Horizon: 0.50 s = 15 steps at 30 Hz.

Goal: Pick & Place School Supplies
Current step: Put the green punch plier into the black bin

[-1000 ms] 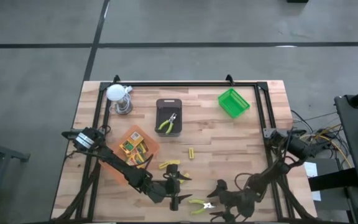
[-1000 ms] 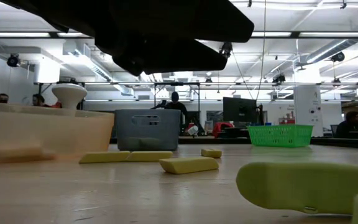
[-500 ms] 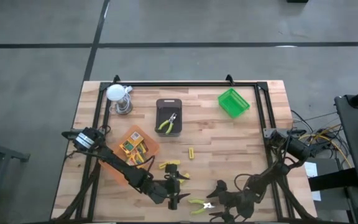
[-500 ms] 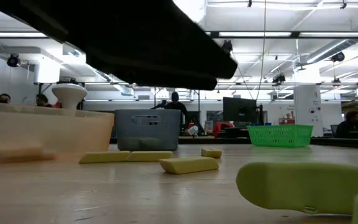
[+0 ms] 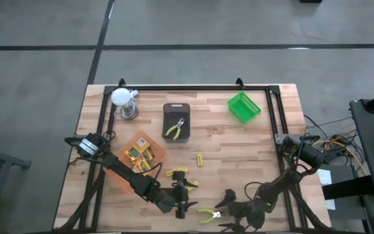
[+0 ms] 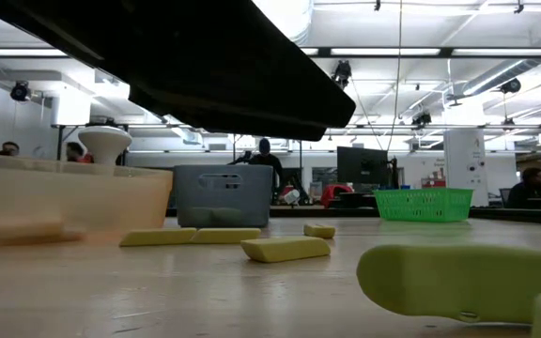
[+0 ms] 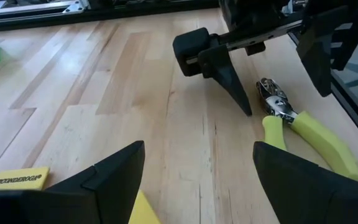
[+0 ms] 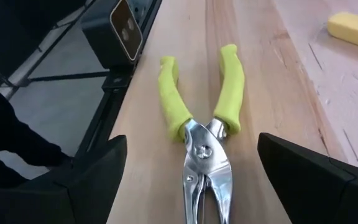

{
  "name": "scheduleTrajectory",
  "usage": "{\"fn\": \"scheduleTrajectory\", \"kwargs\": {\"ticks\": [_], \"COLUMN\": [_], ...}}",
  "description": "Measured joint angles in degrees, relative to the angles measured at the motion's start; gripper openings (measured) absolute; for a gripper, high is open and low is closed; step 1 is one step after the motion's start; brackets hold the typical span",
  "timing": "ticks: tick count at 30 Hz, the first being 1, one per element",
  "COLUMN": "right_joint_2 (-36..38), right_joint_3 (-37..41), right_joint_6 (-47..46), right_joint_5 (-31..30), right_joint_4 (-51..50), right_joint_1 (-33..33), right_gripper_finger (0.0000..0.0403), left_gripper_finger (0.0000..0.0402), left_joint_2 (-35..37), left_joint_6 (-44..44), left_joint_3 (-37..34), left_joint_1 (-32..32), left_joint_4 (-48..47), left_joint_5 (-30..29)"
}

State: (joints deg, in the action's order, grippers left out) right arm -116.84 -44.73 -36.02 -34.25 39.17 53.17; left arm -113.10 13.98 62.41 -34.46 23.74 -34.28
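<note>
Lime-handled pliers lie flat on the wood near the table's near edge; they also show in the right wrist view. My right gripper is open, its fingers standing on either side of the pliers' metal jaws without touching them. My left gripper is open just left of the pliers, over bare wood. Yellow sticks lie beside it and another farther in. Yellow-green crayon boxes lie in the orange tray. A second pair of pliers lies in the black tray.
The orange tray sits left of centre, the black tray behind it and the green tray far right. A white-topped metal object stands at the far left. A black frame borders the table. Bare wood lies at centre right.
In the low view the dark arm overhead has drawn back toward the left and sunk lower. The pliers and yellow sticks lie where they were.
</note>
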Motion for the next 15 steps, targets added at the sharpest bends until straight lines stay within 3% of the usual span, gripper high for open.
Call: {"fn": "scheduleTrajectory", "kwargs": {"ticks": [15], "right_joint_2": [0.1], "right_joint_3": [0.0], "right_joint_6": [-3.7], "right_joint_5": [-0.3], "right_joint_4": [-2.2], "right_joint_1": [-0.3], "right_gripper_finger": [0.0354], "left_gripper_finger": [0.0305], "left_joint_2": [0.0], "left_joint_6": [0.0], "left_joint_3": [0.0], "left_joint_1": [0.0], "left_joint_4": [-0.3], "left_joint_5": [1.4]}}
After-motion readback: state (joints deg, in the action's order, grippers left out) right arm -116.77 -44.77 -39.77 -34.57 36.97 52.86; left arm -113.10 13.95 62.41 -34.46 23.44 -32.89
